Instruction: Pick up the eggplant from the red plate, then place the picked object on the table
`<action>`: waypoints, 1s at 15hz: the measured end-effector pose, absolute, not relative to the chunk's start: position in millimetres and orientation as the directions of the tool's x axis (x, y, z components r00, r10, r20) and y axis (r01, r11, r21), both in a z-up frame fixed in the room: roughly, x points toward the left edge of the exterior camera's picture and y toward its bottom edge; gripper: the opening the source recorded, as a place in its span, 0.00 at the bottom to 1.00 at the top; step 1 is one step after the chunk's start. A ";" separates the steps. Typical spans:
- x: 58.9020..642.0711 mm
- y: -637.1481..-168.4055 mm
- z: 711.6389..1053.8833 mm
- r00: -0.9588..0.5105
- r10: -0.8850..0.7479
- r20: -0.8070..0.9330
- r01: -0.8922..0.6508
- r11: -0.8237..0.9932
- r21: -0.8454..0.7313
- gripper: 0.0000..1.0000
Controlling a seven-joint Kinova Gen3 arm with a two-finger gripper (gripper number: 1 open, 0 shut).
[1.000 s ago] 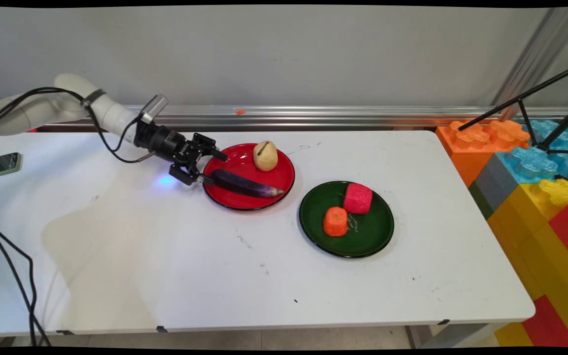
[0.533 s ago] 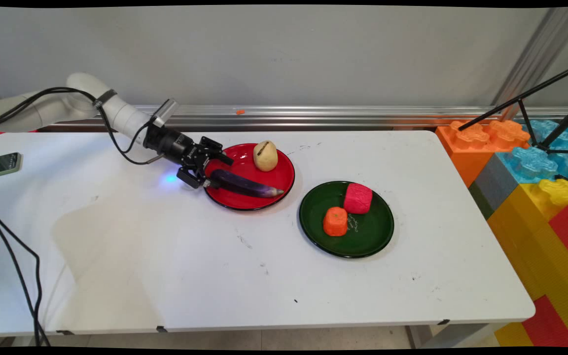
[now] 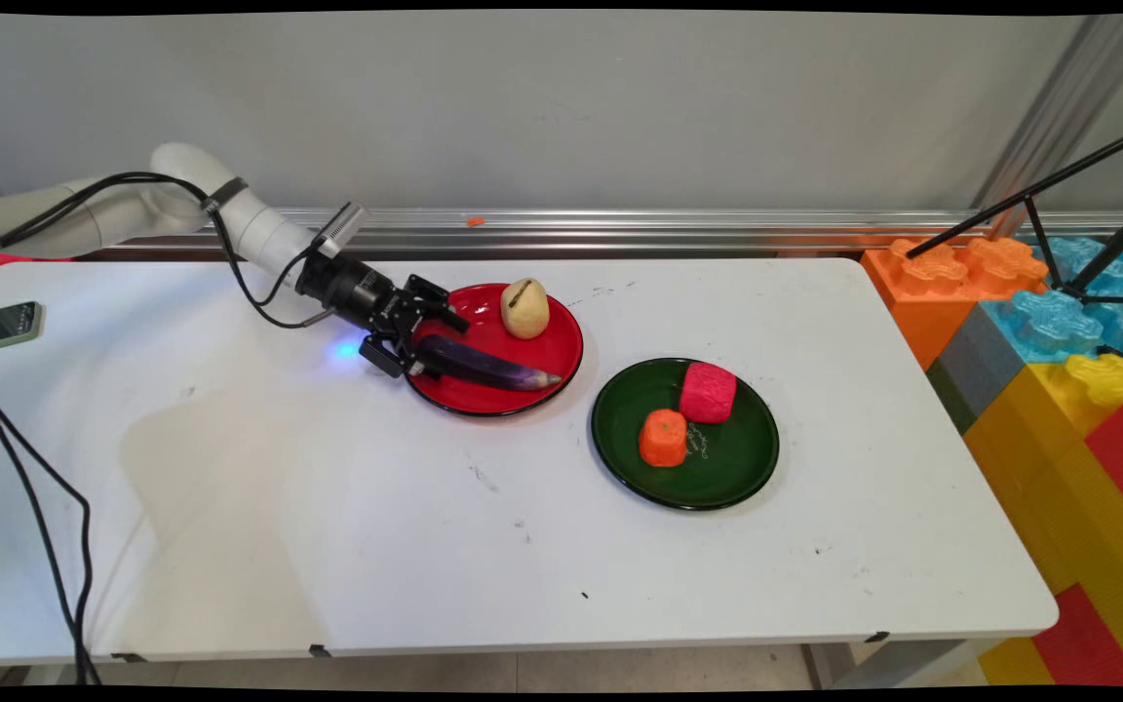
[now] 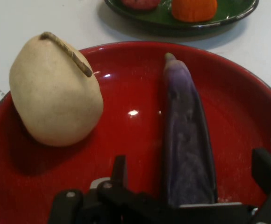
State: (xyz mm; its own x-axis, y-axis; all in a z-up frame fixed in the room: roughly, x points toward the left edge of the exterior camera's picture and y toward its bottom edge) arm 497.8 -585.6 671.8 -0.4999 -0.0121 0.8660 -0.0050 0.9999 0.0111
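Observation:
A dark purple eggplant (image 3: 488, 366) lies across the near side of a red plate (image 3: 493, 408), with a pale yellow pear (image 3: 525, 308) behind it on the same plate. My gripper (image 3: 437, 346) is low at the plate's left rim, open, with one finger on each side of the eggplant's left end. The hand view has the eggplant (image 4: 184, 126) running up between the fingers (image 4: 120, 171) of the gripper (image 4: 191, 175). The pear (image 4: 56, 93) stands to its left on the red plate (image 4: 126, 135).
A green plate (image 3: 727, 473) to the right holds a pink block (image 3: 708, 392) and an orange piece (image 3: 663, 438). A green phone-like item (image 3: 4, 325) lies at the far left. Large toy bricks (image 3: 1059, 341) and black tripod legs (image 3: 1059, 185) stand at the table's right end.
The arm has advanced to the right, bringing the open gripper from just left of the red plate to around the eggplant's left end. Nothing on the plates has shifted.

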 end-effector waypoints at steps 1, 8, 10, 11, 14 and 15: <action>496.7 -586.7 671.3 -0.503 -0.006 0.864 0.000 1.000 0.007 1.00; 490.9 -594.8 670.7 -0.512 0.044 0.858 0.023 0.999 -0.037 0.00; 489.3 -597.2 671.6 -0.511 0.060 0.857 0.029 0.998 -0.052 0.00; 488.4 -598.1 672.1 -0.511 0.068 0.857 0.034 0.998 -0.059 0.00; 486.0 -599.9 674.0 -0.508 0.083 0.857 0.043 0.997 -0.071 0.00; 485.1 -600.6 674.9 -0.506 0.089 0.858 0.047 0.996 -0.076 0.00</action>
